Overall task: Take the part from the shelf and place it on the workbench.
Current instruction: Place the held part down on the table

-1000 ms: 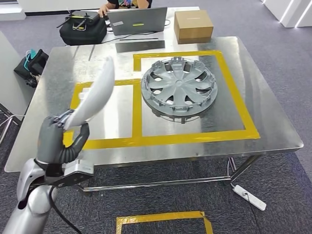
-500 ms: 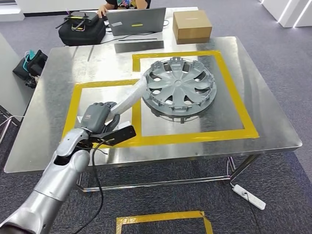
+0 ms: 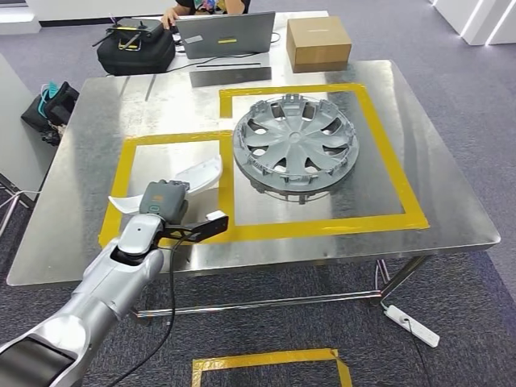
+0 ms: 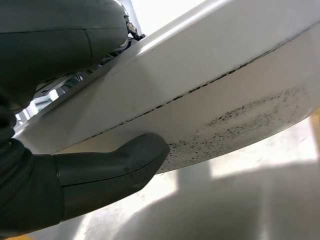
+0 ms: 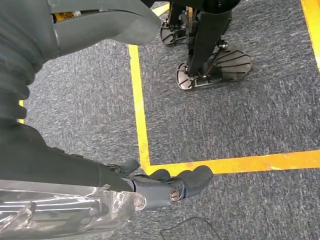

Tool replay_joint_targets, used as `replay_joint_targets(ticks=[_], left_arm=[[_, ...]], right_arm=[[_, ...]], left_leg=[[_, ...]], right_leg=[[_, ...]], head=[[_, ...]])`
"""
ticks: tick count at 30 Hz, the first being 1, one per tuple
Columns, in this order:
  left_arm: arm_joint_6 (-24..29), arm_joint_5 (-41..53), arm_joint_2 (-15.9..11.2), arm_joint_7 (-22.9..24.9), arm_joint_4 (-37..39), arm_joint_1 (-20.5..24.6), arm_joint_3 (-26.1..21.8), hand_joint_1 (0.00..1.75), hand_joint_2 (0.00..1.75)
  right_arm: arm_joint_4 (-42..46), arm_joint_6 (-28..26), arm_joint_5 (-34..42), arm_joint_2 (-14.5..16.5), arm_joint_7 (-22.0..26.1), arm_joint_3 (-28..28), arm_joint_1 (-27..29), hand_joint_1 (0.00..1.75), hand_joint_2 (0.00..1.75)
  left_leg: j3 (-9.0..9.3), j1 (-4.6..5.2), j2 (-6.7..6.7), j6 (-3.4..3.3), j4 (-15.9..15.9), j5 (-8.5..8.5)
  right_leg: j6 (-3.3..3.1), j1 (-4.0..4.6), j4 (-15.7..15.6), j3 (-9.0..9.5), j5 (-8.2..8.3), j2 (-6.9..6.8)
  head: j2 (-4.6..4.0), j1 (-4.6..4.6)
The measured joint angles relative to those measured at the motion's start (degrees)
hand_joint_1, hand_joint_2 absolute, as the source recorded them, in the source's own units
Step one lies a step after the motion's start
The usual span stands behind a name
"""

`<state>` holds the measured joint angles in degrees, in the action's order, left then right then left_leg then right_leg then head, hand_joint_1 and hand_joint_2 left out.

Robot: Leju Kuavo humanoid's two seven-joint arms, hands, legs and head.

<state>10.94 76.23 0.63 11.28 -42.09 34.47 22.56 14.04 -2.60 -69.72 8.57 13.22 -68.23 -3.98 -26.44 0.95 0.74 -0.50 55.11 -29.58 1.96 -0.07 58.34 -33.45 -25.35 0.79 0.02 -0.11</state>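
Note:
The part is a long white curved panel (image 3: 182, 179), lying almost flat and low over the left yellow-taped square (image 3: 125, 161) of the steel workbench (image 3: 79, 153). My left hand (image 3: 163, 201) grips it near its middle. In the left wrist view the panel (image 4: 211, 85) sits between the thumb (image 4: 113, 165) and the fingers above it. Whether the panel touches the tabletop I cannot tell. My right hand (image 5: 75, 170) hangs over grey carpet, fingers apart, holding nothing.
A grey hubcap (image 3: 296, 143) lies in the right taped square, close to the panel's far tip. A laptop (image 3: 226, 34), a cardboard box (image 3: 319, 42) and a black bag (image 3: 137, 44) stand at the back, with a person (image 3: 204, 6) behind. A power strip (image 3: 414, 326) lies on the floor.
My left arm reached forward and came down, turning the panel from upright to nearly flat. Its tip, which reached the hubcap half a second ago, now lies back over the left square.

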Motion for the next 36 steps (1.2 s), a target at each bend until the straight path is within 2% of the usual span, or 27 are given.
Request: replay_joint_targets(ticks=[13, 17, 20, 24, 29, 33, 36], left_arm=[[0.92, 1.8, -0.22, 1.72, 4.44, 0.11, -1.07, 1.75, 1.75], [1.12, 1.8, -0.24, 1.54, 4.93, 0.09, -1.84, 0.0, 1.75], [1.6, 1.79, -0.24, 1.1, 5.13, 0.04, -2.4, 0.0, 1.75], [4.75, 1.78, -0.22, 0.49, 5.15, -0.22, -3.27, 0.0, 0.0], [8.97, 1.65, -0.19, -0.16, 5.14, -0.87, -4.32, 0.0, 0.0], [15.09, -0.09, 0.05, -4.13, 4.28, -2.06, -6.14, 0.0, 0.0], [17.26, -1.0, 0.29, -6.25, 3.37, -3.04, -7.13, 0.0, 0.0]], right_arm=[[-0.06, 0.02, -0.08, 0.0, -0.17, 0.42, 0.04, 0.0, 1.75], [-0.08, 0.02, -0.08, 0.0, -0.28, 0.5, 0.04, 0.0, 0.0], [-0.09, 0.02, -0.08, 0.0, -0.31, 0.51, 0.05, 0.0, 0.0], [-0.09, 0.01, -0.07, 0.0, -0.29, 0.51, 0.06, 0.0, 0.0], [-0.19, -0.02, -0.03, 0.0, -0.28, 0.51, 0.07, 0.0, 0.0], [-0.32, -0.22, 0.09, 0.0, -0.28, 0.51, 0.11, 0.0, 0.0], [-0.38, -0.33, 0.21, 0.0, -0.26, 0.51, 0.14, 0.0, 0.0]], left_leg=[[-0.02, 0.0, 0.01, 0.0, 0.0, 0.0], [-0.02, 0.0, 0.01, 0.0, 0.0, 0.0], [-0.02, 0.0, 0.0, 0.0, 0.0, 0.0], [-0.02, 0.0, 0.01, 0.0, 0.0, 0.0], [-0.02, 0.0, 0.0, 0.0, 0.0, 0.0], [-0.02, 0.0, 0.0, 0.0, 0.0, 0.0], [-0.02, 0.0, 0.0, 0.0, 0.0, 0.0]], right_leg=[[0.0, 0.0, -0.01, 0.0, 0.0, -0.01], [0.0, 0.0, -0.01, 0.0, 0.0, -0.01], [0.0, 0.0, -0.01, 0.0, 0.0, -0.01], [0.0, 0.0, -0.01, 0.0, 0.0, -0.01], [0.0, 0.0, -0.01, 0.0, 0.0, -0.01], [0.0, 0.0, -0.01, 0.0, 0.0, -0.01], [0.0, 0.0, -0.01, 0.0, 0.0, -0.01]], head=[[0.0, 0.01], [0.0, 0.01], [0.0, 0.01], [0.0, 0.0], [0.0, 0.0], [0.0, 0.0], [0.0, 0.0]])
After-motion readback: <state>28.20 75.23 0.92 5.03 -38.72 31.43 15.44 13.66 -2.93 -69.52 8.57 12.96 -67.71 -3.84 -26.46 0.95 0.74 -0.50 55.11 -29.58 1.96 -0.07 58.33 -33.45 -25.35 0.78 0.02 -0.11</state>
